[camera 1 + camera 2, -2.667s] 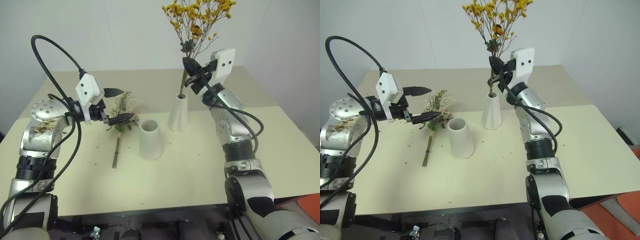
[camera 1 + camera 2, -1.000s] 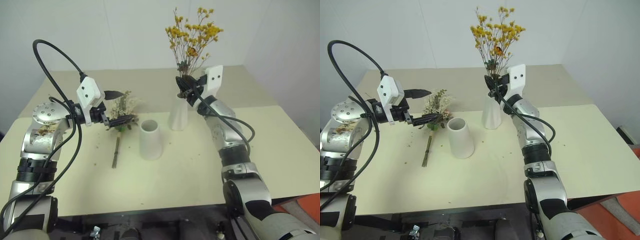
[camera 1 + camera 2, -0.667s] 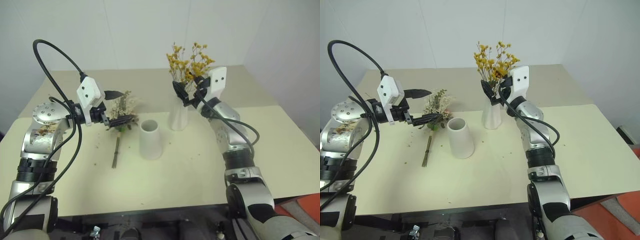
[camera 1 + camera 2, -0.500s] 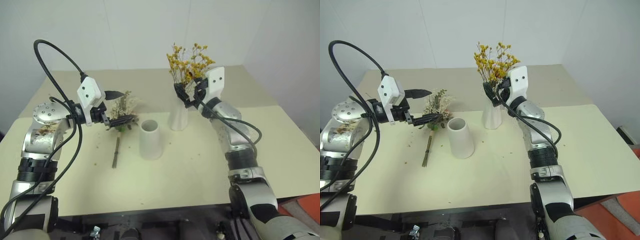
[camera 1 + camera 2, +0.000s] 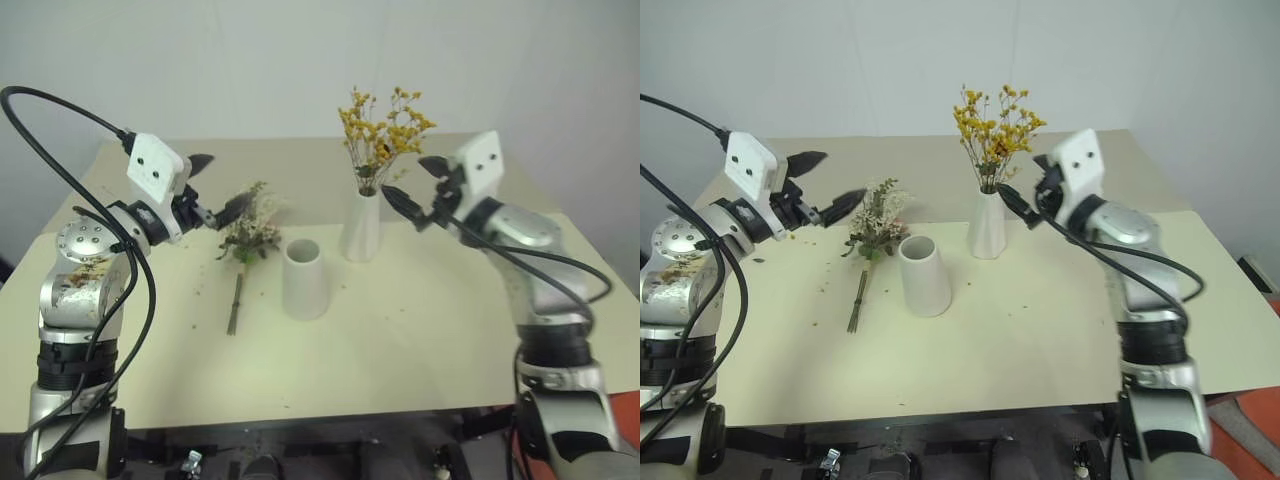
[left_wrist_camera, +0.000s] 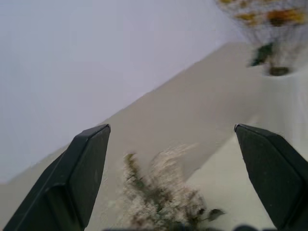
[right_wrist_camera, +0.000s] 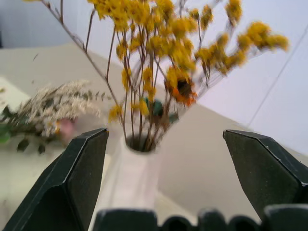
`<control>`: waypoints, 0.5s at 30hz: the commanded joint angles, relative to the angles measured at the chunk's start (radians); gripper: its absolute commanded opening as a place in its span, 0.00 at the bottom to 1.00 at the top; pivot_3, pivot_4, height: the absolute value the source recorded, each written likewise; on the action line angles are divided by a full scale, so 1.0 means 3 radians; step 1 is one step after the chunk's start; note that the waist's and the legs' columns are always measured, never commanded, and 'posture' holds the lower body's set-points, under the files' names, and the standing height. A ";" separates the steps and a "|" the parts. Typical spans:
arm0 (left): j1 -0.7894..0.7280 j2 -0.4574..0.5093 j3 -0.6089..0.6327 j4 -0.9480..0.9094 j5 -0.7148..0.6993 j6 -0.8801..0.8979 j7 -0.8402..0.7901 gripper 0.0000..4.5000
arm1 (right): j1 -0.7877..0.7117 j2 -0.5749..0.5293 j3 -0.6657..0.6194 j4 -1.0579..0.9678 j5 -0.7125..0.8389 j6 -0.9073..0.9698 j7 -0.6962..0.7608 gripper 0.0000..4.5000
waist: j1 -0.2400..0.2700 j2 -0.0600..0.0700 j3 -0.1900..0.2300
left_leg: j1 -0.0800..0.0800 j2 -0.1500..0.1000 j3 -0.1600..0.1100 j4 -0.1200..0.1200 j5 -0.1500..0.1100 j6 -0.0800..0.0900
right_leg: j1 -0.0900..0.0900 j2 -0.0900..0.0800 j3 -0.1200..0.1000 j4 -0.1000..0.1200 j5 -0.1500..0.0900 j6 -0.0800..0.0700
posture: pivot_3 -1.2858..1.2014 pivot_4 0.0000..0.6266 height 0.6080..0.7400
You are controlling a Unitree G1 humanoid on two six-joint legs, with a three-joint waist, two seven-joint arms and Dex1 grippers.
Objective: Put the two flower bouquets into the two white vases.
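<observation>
Yellow dried-flower bunch (image 5: 383,128) stands in tall slim white vase (image 5: 361,227). Pink-rose bouquet (image 5: 247,240) lies on tabletop (image 5: 400,330), left of short wide white vase (image 5: 303,278). Both tools, left (image 5: 218,187) and right (image 5: 418,192), gape empty. Next, in my judgement: left tool grasps the rose stems.

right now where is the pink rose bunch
In the left eye view the pink rose bunch lies flat on the table, on the robot's left, just beside the short wide vase and below the open left end effector.
</observation>
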 commanded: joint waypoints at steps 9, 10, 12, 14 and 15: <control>-0.0341 0.0104 -0.0072 -0.0449 0.0048 0.2708 0.0801 1.00 | 0.0447 -0.1099 -0.0199 -0.0846 0.0825 0.0247 0.1347 1.00 | -0.0011 -0.0002 0.0001 | 0.0006 0.0002 0.0000 0.0001 0.0000 0.0000 | 0.0009 0.0004 0.0000 -0.0011 -0.0014 0.0029 | 0.52 0.24 1.00; -0.0413 0.0064 -0.0076 -0.0373 0.0057 0.2807 0.0827 1.00 | 0.0354 -0.1108 -0.0159 -0.0847 0.0864 0.0276 0.1378 1.00 | -0.0010 -0.0002 0.0001 | 0.0010 0.0002 0.0000 0.0001 0.0000 0.0000 | 0.0012 0.0006 0.0000 -0.0013 -0.0015 0.0030 | 0.52 0.24 1.00; -0.0539 -0.0002 -0.0178 -0.0152 0.0076 0.2895 0.0848 1.00 | 0.0108 -0.1092 -0.0066 -0.0816 0.0923 0.0338 0.1428 1.00 | 0.0001 -0.0002 0.0002 | 0.0016 0.0002 -0.0002 0.0001 0.0000 0.0000 | 0.0022 0.0006 -0.0001 -0.0016 -0.0015 0.0031 | 0.52 0.24 1.00; -0.0665 -0.0085 -0.0260 0.0109 0.0078 0.2923 0.0855 1.00 | -0.0101 -0.1074 0.0020 -0.0772 0.0924 0.0376 0.1447 1.00 | 0.0011 -0.0002 0.0002 | 0.0032 0.0001 -0.0001 0.0001 0.0000 -0.0001 | 0.0040 0.0004 -0.0002 -0.0022 -0.0016 0.0032 | 0.52 0.24 1.00; -0.0709 -0.0106 -0.0281 0.0203 0.0077 0.2930 0.0855 1.00 | -0.0160 -0.1069 0.0051 -0.0755 0.0920 0.0388 0.1448 1.00 | 0.0014 -0.0003 0.0002 | 0.0034 0.0001 -0.0002 0.0000 0.0000 -0.0001 | 0.0045 0.0003 -0.0004 -0.0025 -0.0016 0.0032 | 0.52 0.24 1.00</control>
